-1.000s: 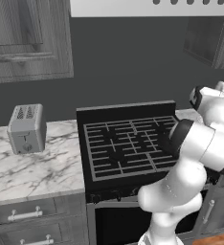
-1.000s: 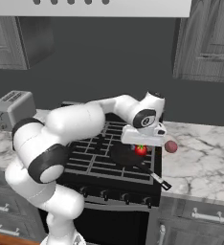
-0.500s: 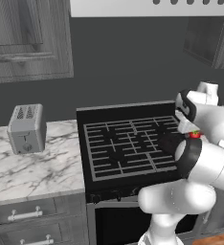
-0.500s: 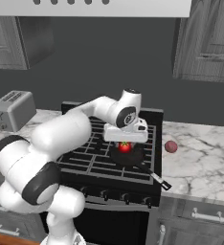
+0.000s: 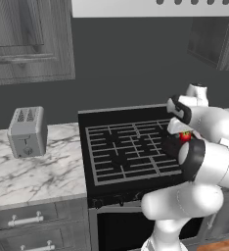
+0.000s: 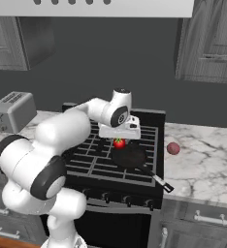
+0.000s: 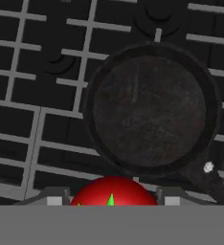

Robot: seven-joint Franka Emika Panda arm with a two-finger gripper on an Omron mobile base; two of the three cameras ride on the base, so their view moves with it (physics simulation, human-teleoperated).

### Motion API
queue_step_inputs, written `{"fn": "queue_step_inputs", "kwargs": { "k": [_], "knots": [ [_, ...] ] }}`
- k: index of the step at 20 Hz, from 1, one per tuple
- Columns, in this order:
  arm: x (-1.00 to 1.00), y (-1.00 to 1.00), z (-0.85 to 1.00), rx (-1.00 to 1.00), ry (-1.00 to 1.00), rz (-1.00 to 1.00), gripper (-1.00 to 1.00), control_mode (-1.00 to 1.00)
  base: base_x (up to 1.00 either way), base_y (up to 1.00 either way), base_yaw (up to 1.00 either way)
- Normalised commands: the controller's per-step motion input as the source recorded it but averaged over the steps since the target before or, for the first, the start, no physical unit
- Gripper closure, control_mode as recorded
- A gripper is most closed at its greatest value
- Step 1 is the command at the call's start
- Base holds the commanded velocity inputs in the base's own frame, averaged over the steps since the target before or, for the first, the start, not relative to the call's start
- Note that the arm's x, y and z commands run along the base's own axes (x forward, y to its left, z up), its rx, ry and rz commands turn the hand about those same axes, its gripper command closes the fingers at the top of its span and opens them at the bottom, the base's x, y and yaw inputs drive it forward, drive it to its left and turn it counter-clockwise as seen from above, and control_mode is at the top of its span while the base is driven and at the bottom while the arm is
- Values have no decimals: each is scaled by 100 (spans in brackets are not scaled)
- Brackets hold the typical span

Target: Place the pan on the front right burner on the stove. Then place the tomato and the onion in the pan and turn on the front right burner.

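The claw [image 6: 119, 141] is pinching the tomato [image 6: 119, 143] at centre frame, hovering beside the pan's [image 6: 130, 156] near rim on the stove [image 6: 93, 167]. The onion [image 6: 173, 148] is sitting on the counter [image 6: 207, 164] to the right. Releasing here, the tomato is likely to strike the rim and roll across the grates. The fingertips are cut off in the hand view.

Kitchen: stove [image 5: 126, 147], toaster [image 5: 26, 131], cabinets [image 5: 28, 39]

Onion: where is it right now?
Right base view: the onion sits on the marble counter right of the stove, apart from the pan.
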Motion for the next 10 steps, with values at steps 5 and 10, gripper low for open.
{"fn": "queue_step_inputs", "kwargs": {
  "k": [5,10],
  "knots": [
    [47,0,0,0,1,-4,100,-100,0,0,0],
    [42,-1,0,0,1,0,100,-100,0,0,0]
  ]
}}
